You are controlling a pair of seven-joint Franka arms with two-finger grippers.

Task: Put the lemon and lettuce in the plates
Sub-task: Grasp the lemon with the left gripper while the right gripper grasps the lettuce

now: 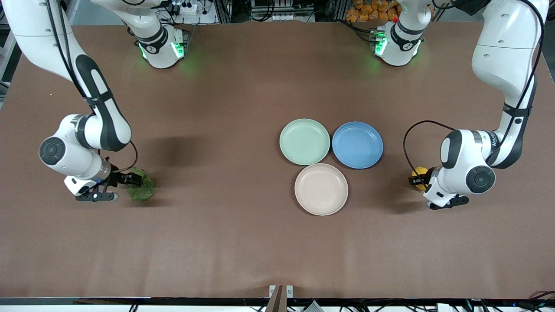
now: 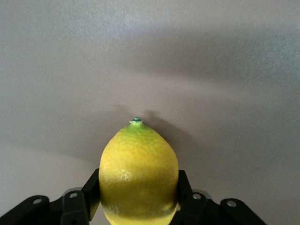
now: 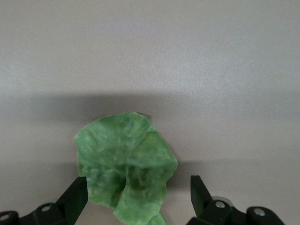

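Yellow lemon (image 2: 138, 176) clamped, left gripper (image 2: 138, 201) | right gripper (image 3: 138, 197) spread above lettuce (image 3: 126, 164) | plates (image 1: 304, 141) bare

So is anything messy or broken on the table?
Nothing stands out. The three plates sit flat and unbroken, nothing is spilled. The left gripper is shut on the lemon; the right gripper is open above the lettuce, which is crinkly like any leaf.
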